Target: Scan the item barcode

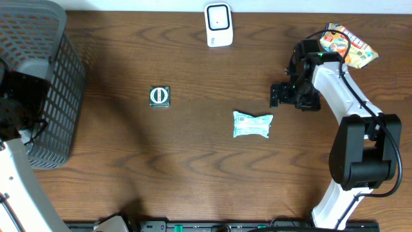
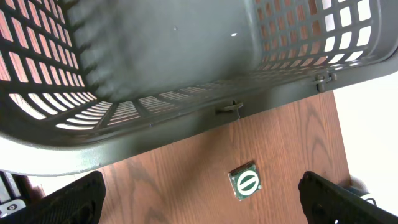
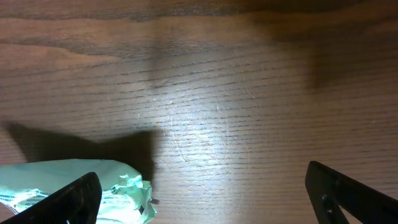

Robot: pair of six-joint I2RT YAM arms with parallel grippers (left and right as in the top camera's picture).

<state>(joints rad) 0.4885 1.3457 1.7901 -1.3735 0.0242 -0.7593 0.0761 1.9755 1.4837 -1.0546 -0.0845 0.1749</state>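
Overhead view, read from left to right. A dark mesh basket (image 1: 38, 77) stands on the wooden table (image 1: 193, 180) at the left edge, with the left arm (image 1: 16, 116) against its near side.

Left wrist view: the left gripper (image 2: 202, 186) hangs over the table just beside the basket's wall (image 2: 186, 118). Its two fingers (image 2: 68, 202) are spread wide at the lower corners of the frame. Between them show bare wood and the green square pack (image 2: 245, 182), which lies on the table below and is not gripped.

In the overhead view the green square pack (image 1: 159, 96) lies flat, left of centre and well apart from the basket. Its top face carries a white round emblem.

A white barcode scanner (image 1: 218, 25) stands at the far edge of the table, near the middle.

Right of centre, on the near side of the scanner and well apart from it, a pale blue packet (image 1: 252, 124) lies flat. Dark print shows on its left part, too small to read.

The right gripper (image 1: 283, 95) sits near the packet, beyond it and to its right, at the end of the white right arm (image 1: 351, 103).

Right wrist view: the right gripper (image 3: 202, 177) has its fingers (image 3: 348, 196) spread wide over bare wood and holds nothing. The crumpled end of the pale blue packet (image 3: 74, 183) shows at lower left beside one finger; contact cannot be told.

An orange snack bag (image 1: 349, 46) lies at the far right corner, behind the right arm.
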